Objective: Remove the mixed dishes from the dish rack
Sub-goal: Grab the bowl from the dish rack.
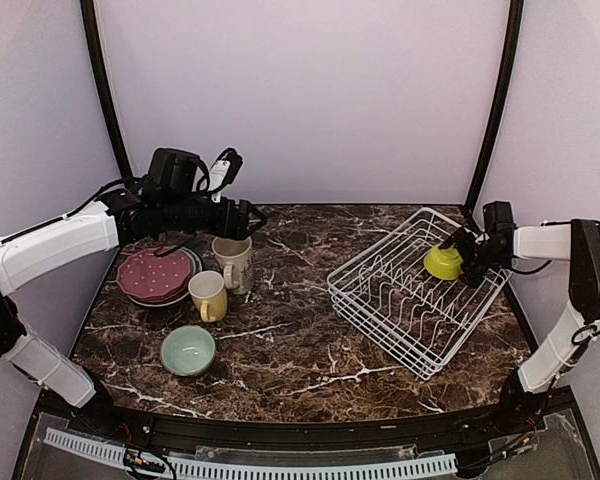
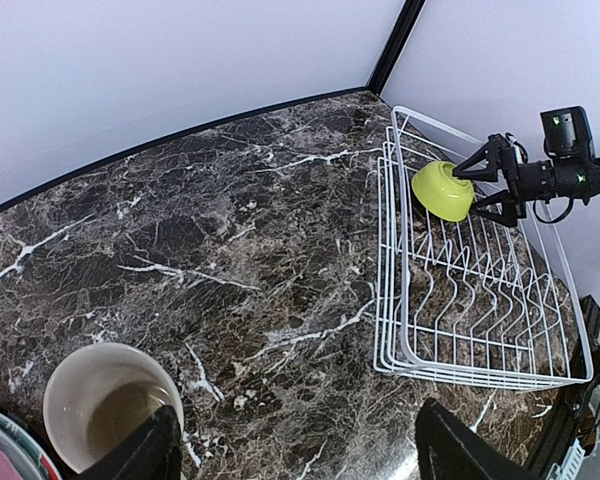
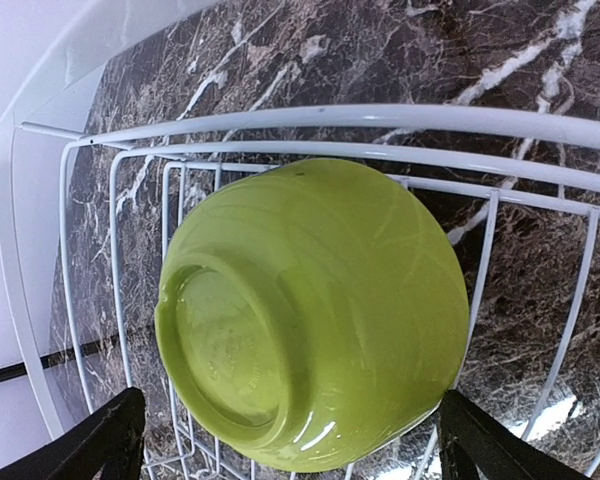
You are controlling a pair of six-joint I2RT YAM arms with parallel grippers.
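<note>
1. Brown-black marbled counter (image 1: 290, 310) under the top camera.
   - Toward the right, set at an angle: white wire rectangular dish rack (image 1: 400, 300).
   - At its far right end: round lime-green bowl (image 1: 442, 263), tipped on its side.
   - Around that bowl: right end effector (image 1: 464, 258), spread wide, one finger on either side. Contact impossible to tell.
   - On the left of the counter, outside the rack: stack of round plates (image 1: 155, 275) with a maroon-pink dotted one on top and a cream-grey mug (image 1: 234, 262) just beside it. Closer to the arms: a yellow mug (image 1: 208, 295), then an upright pale mint bowl (image 1: 188, 350).
   - Just above and behind the cream-grey mug: left end effector (image 1: 250, 217), spread, holding nothing.

2. From the left wrist:
   - Two dark fingers (image 2: 145, 450) at the lower edge, wide apart, only counter between them.
   - Cream-grey mug upright, just beside one finger.
   - Plate rim in the bottom left corner.
   - Across the counter: the rack, with the lime-green bowl leaning among the upright prongs at the far end, flanked by the other arm's fingers.

3. From the right wrist:
   - Lime-green bowl filling the middle, base ring toward the camera, resting on the rack's wires close under the top rail.
   - Black fingertips (image 3: 90, 445) in the two lower corners, far apart, bowl between them.
</note>
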